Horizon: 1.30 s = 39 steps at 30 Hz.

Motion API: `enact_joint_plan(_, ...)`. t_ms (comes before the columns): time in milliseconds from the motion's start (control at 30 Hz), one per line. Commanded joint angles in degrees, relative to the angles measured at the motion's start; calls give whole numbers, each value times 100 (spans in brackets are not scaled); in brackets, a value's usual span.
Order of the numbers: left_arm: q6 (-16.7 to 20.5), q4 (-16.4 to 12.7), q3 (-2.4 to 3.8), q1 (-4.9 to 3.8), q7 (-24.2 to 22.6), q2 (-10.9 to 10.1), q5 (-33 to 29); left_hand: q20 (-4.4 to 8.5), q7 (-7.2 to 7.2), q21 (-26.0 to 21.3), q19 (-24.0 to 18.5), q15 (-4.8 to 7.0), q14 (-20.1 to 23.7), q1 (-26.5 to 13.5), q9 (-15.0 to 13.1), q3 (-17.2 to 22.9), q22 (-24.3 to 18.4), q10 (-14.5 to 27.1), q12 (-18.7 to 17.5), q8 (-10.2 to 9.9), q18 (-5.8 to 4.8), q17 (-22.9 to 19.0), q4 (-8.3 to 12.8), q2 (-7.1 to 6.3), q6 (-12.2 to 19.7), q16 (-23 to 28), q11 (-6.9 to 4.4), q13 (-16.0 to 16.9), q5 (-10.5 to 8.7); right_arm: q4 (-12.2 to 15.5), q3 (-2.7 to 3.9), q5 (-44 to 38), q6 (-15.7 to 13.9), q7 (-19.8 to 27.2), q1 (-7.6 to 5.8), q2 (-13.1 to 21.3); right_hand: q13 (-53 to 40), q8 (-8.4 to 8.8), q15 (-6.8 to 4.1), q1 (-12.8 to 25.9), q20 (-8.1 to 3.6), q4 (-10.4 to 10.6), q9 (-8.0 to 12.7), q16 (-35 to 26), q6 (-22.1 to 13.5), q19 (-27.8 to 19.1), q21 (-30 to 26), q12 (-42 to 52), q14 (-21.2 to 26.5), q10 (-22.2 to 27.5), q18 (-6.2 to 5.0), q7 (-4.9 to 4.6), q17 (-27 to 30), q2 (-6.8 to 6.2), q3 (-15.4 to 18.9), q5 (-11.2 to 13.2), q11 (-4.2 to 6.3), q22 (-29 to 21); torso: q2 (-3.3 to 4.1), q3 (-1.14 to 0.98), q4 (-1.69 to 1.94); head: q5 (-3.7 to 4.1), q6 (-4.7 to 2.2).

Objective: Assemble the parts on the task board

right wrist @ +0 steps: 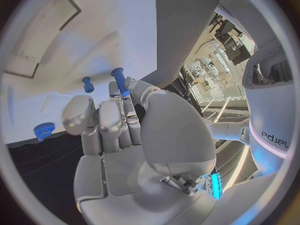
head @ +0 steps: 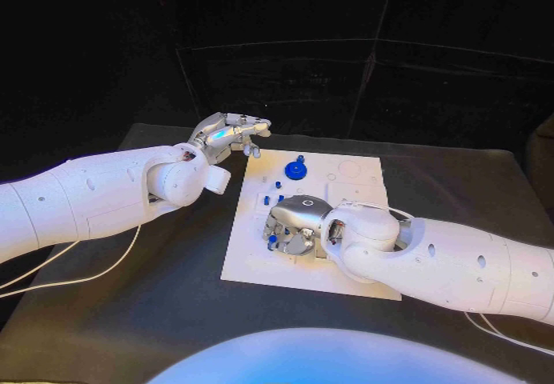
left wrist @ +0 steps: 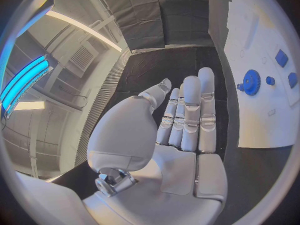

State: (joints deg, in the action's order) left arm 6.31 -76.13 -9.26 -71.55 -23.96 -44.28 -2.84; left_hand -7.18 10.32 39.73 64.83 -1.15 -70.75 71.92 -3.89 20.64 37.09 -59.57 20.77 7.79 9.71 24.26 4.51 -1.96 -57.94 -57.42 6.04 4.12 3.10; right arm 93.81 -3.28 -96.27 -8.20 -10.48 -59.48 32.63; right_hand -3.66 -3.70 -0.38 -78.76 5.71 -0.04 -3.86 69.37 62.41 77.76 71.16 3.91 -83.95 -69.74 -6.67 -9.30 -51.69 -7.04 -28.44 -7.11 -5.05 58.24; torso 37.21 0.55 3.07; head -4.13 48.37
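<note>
Pegs (right wrist: pixel 119 80) look light, stiff and slick, best pinched mid-shaft, as the right hand (head: pixel 298 224) pinches one at its fingertips.

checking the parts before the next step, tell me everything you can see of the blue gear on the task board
The blue gear is a small toothed wheel with a raised hub at its middle, plastic by its look, bright blue. It sits on the white task board in its far half, and the left wrist view shows it standing proud of the plate. Nothing touches it: the left hand hovers off the board's far left corner, and the right hand works nearer the robot among smaller blue pieces.
</note>
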Motion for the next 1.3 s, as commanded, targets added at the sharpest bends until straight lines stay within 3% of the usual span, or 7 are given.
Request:
enact_joint_plan(33, -74, -7, 4, -8, -11, -2, 9, 2, 8, -35, 34, -10, -13, 41, -4, -12, -5, 52, 28, 28, 80, -5, 23, 16, 36, -29, 7, 6, 25, -6, -10, -65, -80, 98, 5, 0, 19, 26, 78, 113, 42, 56, 23, -52, -186, -90, -115, -50, -4, 262, 21, -41, 64, -133, 52, 40, -52, -162, -2, -1, -3, -4, -3)
enact_joint_plan(467, -85, -5, 4, -8, 4, -6, 9, 2, 11, -37, 36, -11, -12, 39, -5, -16, -6, 56, 34, 33, 79, -8, 21, 18, 39, -31, 9, 6, 24, 20, -16, 66, -905, 282, 12, 55, -10, 17, 157, 402, 128, 163, 30, -543, -947, -754, -1027, 64, 412, 1173, -217, -60, 906, -338, 849, 127, -140, -1416, 2, -5, -7, 5, -9)
enact_joint_plan(567, -94, -7, 4, -8, 9, -12, 9, 2, 11, -37, 36, -11, -12, 39, -5, -16, -6, 56, 34, 33, 79, -8, 21, 18, 39, -31, 9, 6, 24, 109, -16, 129, -1350, 344, 24, 183, -23, -4, 158, 275, 127, 319, -2, -514, -1125, -708, -1078, 305, 420, 1316, -210, -82, 960, -161, 1595, 189, -136, -1463, 1, -7, -6, 2, -12)
enact_joint_plan(800, -97, -17, 3, -7, 12, -40, 11, 2, 11, -37, 36, -11, -12, 39, -5, -16, -6, 56, 34, 33, 79, -8, 21, 18, 39, -31, 9, 6, 24, 405, -11, 514, -1741, 427, 26, 691, -36, -34, 164, 98, 132, 414, -20, -491, -1009, -662, -1077, 548, 406, 1262, -208, -93, 989, -33, 1974, 75, -147, -1450, -10, 0, -6, 54, -47)
enact_joint_plan(1000, -89, -26, 2, -7, 9, -68, 12, 2, 11, -37, 36, -11, -12, 39, -5, -16, -6, 56, 34, 33, 79, -8, 21, 18, 39, -31, 9, 6, 24, 649, -7, 1572, -1752, 301, -84, 1398, -143, -215, 66, 81, 76, 539, -84, -133, -533, -326, -639, 1039, 161, 405, -104, -27, 455, 130, 2078, -48, -7, -837, -16, 2, -23, 251, -121)
enact_joint_plan(1167, -80, -40, -2, -7, -19, -75, 12, 2, 11, -37, 36, -11, -12, 39, -5, -16, -6, 56, 34, 33, 79, -8, 21, 18, 39, -31, 9, 6, 24, 852, -7, 2134, -1722, 16, -134, 1994, -376, -349, -117, 130, -79, 637, -115, 396, -237, 65, -51, 1480, -86, -433, 46, 168, -467, 99, 2180, -153, 233, 1, -16, 2, -40, 409, -168)
enact_joint_plan(1300, -83, -74, -12, -6, -70, -85, 53, 2, 12, -39, 37, -13, -9, 36, -4, -21, -8, 61, 39, 37, 78, -11, 18, 19, 43, -33, 11, 5, 24, 1046, -10, 2084, -1392, -433, -146, 2425, -870, -512, -278, 827, -245, 1189, -156, 914, -40, 495, 661, 2095, -271, -1170, 248, 361, -1363, 139, 2582, -837, 417, 1065, -26, -2, -80, 484, -179)
